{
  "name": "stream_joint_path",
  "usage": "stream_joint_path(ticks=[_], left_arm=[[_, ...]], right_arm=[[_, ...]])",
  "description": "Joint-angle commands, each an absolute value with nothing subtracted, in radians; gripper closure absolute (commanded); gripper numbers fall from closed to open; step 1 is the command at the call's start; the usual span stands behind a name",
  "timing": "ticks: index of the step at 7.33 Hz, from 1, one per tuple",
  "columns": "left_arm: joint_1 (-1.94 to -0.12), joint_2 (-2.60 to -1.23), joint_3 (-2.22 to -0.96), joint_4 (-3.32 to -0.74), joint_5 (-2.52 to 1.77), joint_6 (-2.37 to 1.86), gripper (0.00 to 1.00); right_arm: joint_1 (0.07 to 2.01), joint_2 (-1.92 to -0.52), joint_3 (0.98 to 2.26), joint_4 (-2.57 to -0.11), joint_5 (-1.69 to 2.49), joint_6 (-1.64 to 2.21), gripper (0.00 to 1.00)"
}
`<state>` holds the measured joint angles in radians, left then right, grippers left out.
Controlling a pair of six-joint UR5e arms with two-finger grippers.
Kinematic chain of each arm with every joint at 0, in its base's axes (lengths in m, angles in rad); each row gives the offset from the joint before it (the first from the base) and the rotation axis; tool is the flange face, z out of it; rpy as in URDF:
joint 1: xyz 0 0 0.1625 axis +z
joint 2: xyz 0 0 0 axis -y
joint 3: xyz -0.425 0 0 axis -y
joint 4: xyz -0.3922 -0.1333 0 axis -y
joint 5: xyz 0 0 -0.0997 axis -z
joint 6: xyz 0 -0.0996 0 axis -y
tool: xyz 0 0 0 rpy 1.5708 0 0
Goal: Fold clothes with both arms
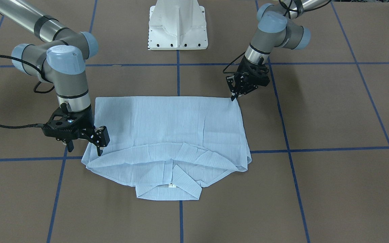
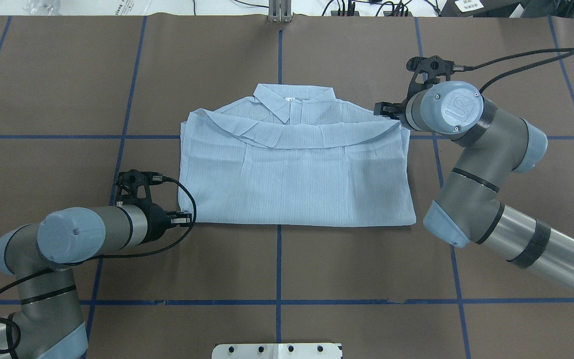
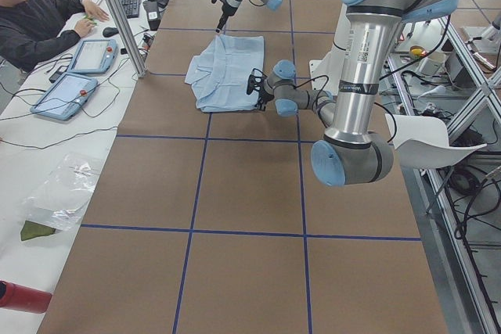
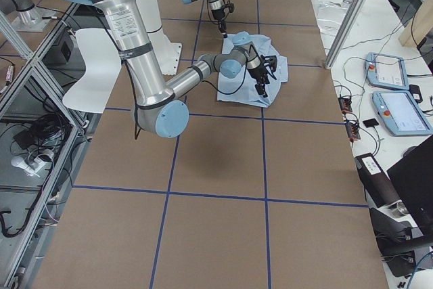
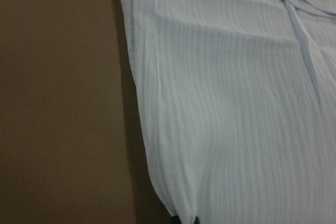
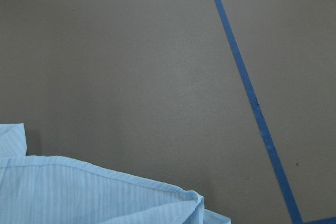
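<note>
Shirt point(image 1: 171, 125), pinched at one folded corner between the closed tips of the left gripper point(image 1: 234, 97), probably to lift that edge for the next fold. Meets the right gripper point(image 1: 99, 150) at the diagonally opposite edge; its jaws are parted, not gripping there. Lies flat between both, collar point(image 1: 171, 190) just past the right one. Leaves bare table point(image 1: 316, 111) outward of each, room enough for a swing.

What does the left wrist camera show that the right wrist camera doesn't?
Left wrist only: the shirt filling most of the frame, its corner running down to dark fingertips at the bottom edge. Right wrist only: a blue tape line and mostly bare table. Both: striped light blue cloth on the brown table.
</note>
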<state>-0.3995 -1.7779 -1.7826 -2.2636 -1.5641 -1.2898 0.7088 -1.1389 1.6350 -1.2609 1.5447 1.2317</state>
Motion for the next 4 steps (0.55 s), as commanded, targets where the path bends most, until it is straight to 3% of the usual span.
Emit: stream_joint_path(ticks=[1, 4], left_arm=[[-0.483, -1.764, -1.778, -2.238, -1.566, -1.208, 1.0], [-0.683, -1.802, -1.688, -2.23, -1.569, -0.984, 1.0]], right_arm=[[0.707, -1.138, 1.635, -1.261, 1.545, 1.232, 0.0], [0.7, -1.131, 1.635, -1.261, 1.545, 1.245, 0.0]])
